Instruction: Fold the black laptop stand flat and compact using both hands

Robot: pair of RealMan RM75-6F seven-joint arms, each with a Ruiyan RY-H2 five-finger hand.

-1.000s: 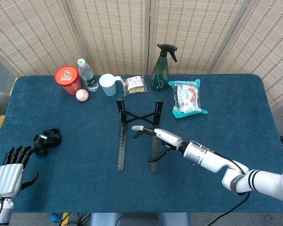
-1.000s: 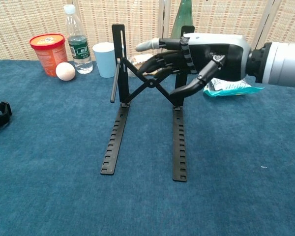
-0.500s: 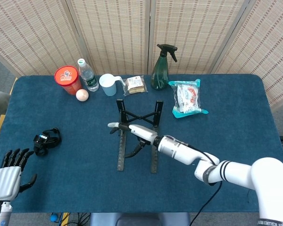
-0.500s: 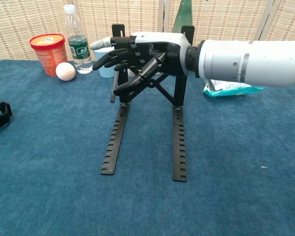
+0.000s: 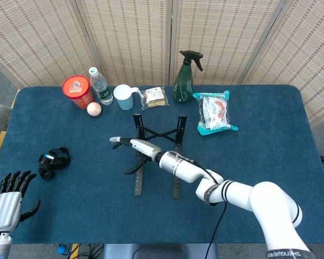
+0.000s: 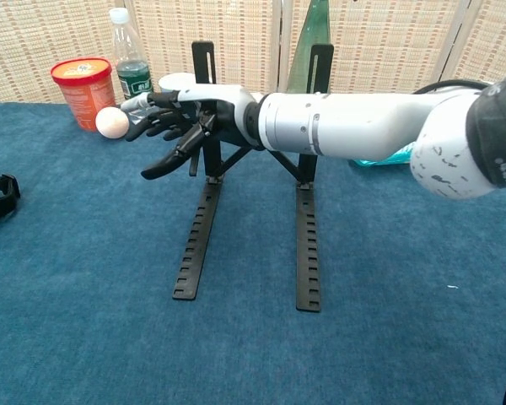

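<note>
Laptop stand (image 5: 157, 156) (image 6: 257, 181) upright mid desk (image 5: 259, 156), unfolded. Right robot hand (image 5: 134, 151) (image 6: 179, 121) reaches across its left bar, fingers spread, holding nothing. Left robot hand (image 5: 9, 198) near left corner, fingers apart, well apart from stand.

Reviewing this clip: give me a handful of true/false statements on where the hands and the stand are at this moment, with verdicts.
1. The right hand holds nothing, its fingers spread. True.
2. The black laptop stand already lies folded flat. False: it is open, its uprights raised and cross brace spread.
3. The left hand grips the stand. False: it is at the table's near left corner, far from the stand, open.
4. The right arm reaches across the stand toward its left side. True.
5. The egg sits inside the red tub. False: it lies on the table beside it.
</note>
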